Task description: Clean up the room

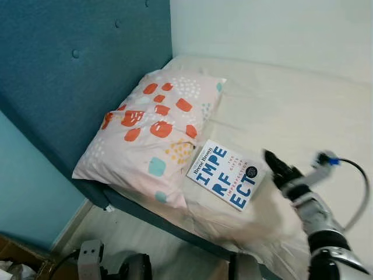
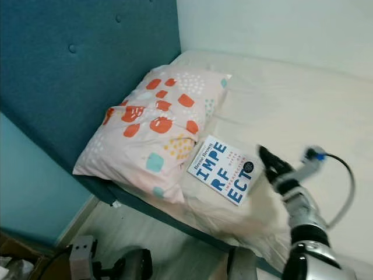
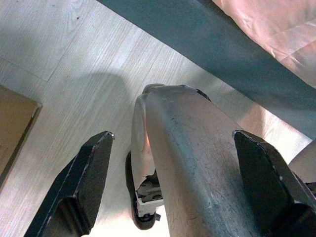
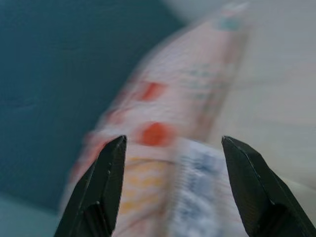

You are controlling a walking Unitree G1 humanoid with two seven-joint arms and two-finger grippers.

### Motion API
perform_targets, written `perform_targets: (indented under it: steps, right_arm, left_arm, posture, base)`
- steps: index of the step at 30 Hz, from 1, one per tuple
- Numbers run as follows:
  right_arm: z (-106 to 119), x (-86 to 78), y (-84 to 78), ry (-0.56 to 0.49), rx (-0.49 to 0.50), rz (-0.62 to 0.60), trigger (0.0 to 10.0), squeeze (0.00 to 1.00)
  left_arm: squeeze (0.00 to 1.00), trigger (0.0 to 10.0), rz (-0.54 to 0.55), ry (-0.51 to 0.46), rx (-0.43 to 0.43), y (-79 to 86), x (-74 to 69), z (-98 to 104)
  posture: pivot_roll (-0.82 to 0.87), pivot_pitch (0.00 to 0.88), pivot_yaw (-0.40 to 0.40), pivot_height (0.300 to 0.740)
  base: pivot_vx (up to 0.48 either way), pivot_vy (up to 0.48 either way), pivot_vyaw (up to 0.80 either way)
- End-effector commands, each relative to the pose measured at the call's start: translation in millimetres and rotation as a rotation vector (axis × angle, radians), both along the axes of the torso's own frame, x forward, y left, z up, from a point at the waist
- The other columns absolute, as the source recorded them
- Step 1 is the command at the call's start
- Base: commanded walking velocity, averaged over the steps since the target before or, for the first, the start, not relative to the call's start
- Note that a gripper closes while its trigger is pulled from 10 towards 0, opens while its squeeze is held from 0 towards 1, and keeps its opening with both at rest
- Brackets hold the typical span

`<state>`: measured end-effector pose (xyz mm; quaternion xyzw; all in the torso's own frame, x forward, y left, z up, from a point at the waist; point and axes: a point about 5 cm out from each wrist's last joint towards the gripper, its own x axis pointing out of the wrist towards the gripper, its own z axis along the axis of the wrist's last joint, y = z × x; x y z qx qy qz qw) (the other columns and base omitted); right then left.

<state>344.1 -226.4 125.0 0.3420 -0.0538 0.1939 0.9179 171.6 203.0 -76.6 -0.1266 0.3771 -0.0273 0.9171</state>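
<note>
- A teal upholstered headboard point(image 1: 76, 64) stood at the far left, with pale wood flooring point(image 3: 59, 74) below the bed edge.
- The left gripper point(image 3: 173, 182) hung low over that floor beside the bed frame, its two black fingers point(image 3: 86, 182) spread wide on either side of the robot's own silver limb, gripping nothing.
- A pillow point(image 1: 152, 131) patterned with orange and teal blotches lay at the head of the cream mattress point(image 1: 291, 99).
- Just beside the pillow's lower corner, a white book point(image 1: 226, 174) with big blue letters lay flat on the sheet near the bed's edge.
- The right gripper point(image 1: 278, 166) hovered just right of the book, fingers point(image 4: 98, 192) wide apart and empty; the wrist picture was blurred.
</note>
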Motion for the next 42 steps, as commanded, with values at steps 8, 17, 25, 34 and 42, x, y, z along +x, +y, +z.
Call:
perform_targets:
  steps: [8, 17, 25, 34, 42]
  right_arm:
    - [-1.3, 8.9, 75.2, -0.003, -0.246, 0.215, 10.0, 0.0]
    - [-85.5, -11.8, 111.8, 0.256, -1.443, 0.341, 10.0, 0.0]
    - [-86.6, -13.0, 106.4, 0.206, -1.644, 0.355, 10.0, 0.0]
    - [-90.0, -14.0, 100.1, 0.093, -1.901, 0.363, 10.0, 0.0]
    - [-101.9, -19.7, 89.0, 0.056, -2.073, 0.306, 10.0, 0.0]
  left_arm:
    - [0.0, 10.0, -0.019, 0.312, -0.03, -8.3, -68.2, -31.2]
    - [0.0, 10.0, -0.012, 0.317, -0.04, -11.3, -71.7, -32.4]
    - [0.0, 10.0, -0.008, 0.322, -0.041, -11.7, -74.0, -33.0]
    - [0.0, 10.0, -0.005, 0.321, -0.047, -12.8, -74.5, -33.2]
    - [0.0, 10.0, -0.002, 0.319, -0.053, -13.5, -75.7, -33.4]
  posture:
    - [0.13, 0.224, -0.022, 0.571]
    - [0.14, 0.237, -0.027, 0.571]
    - [0.14, 0.239, -0.035, 0.571]
    - [0.13, 0.241, -0.037, 0.571]
    - [0.14, 0.249, -0.042, 0.571]
  base:
    - [0.0, 0.0, 0.0]
    - [0.0, 0.0, 0.0]
    - [0.0, 0.0, 0.0]
    - [0.0, 0.0, 0.0]
    - [0.0, 0.0, 0.0]
